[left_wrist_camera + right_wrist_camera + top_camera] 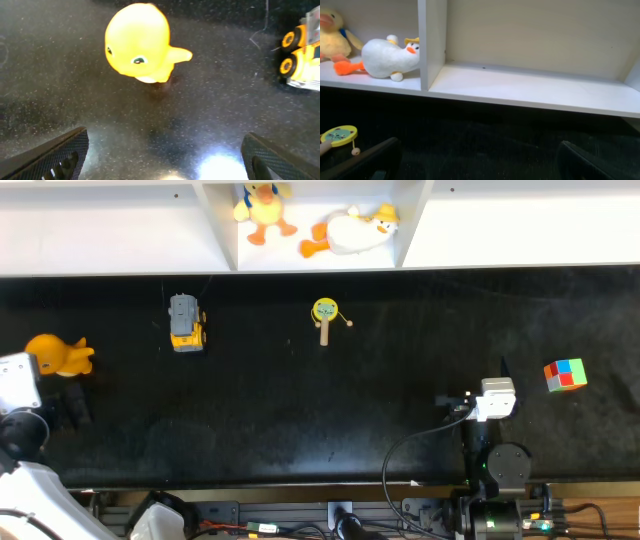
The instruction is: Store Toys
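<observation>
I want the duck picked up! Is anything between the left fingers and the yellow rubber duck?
Nothing visible. Only bare black tabletop lies between the open fingers of the left gripper and the round yellow rubber duck. The yellow and grey toy truck stands off to one side, out of the path.

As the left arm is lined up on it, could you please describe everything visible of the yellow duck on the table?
The yellow duck looks like smooth, glossy plastic or rubber: a round head with small dark eyes and a stub sticking out at one side. It sits on the black table near its left end, apart from the toy truck. The left gripper is open before it, not touching.
</observation>
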Controlling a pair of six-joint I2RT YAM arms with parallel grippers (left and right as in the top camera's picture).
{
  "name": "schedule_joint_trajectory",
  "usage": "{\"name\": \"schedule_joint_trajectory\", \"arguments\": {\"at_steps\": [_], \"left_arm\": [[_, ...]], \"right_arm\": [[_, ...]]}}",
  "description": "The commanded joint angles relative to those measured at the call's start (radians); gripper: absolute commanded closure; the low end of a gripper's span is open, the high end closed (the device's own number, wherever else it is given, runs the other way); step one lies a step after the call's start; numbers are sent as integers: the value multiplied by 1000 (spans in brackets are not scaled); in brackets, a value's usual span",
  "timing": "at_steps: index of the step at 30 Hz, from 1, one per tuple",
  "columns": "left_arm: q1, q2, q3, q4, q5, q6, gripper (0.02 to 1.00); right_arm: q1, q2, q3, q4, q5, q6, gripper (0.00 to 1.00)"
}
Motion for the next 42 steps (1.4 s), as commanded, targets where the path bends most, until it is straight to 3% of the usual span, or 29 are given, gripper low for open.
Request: {"name": "schedule_joint_trajectory", "arguments": {"at_steps": [1,14,28,42], "left_arm": [[46,24,33,2,-8,18,20],[65,181,69,151,10,24,20],[-20,343,188,136,33,126,20],[-31,441,234,142,30,136,20]], "right_arm": [[-2,-10,-13,4,-6,7,7],[-2,-10,-13,4,-7,7,5],[-2,-10,-13,4,-6,7,5],[-2,-10,-13,4,-7,7,5]]}}
